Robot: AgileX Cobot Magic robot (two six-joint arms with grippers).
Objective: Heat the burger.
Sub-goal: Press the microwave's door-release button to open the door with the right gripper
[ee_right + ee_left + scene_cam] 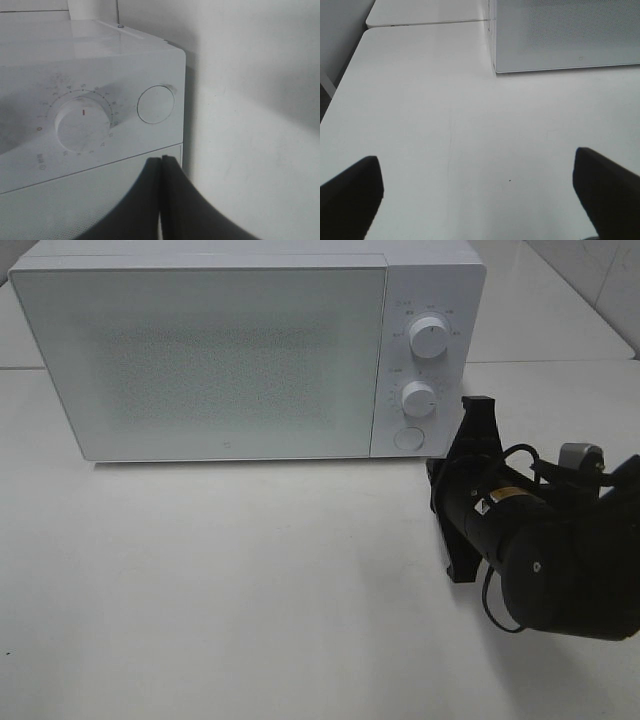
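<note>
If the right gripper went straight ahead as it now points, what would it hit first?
The right gripper would likely meet the microwave's control panel, near the round button beside the lower dial; exact spot unclear.

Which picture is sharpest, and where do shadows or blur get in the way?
Exterior high view: sharpest, evenly lit, though the microwave door looks grainy. Right wrist view: the shut right gripper is a dark blur, with soft shadow beside the microwave. Left wrist view: the left gripper is blurred, the table evenly lit.
</note>
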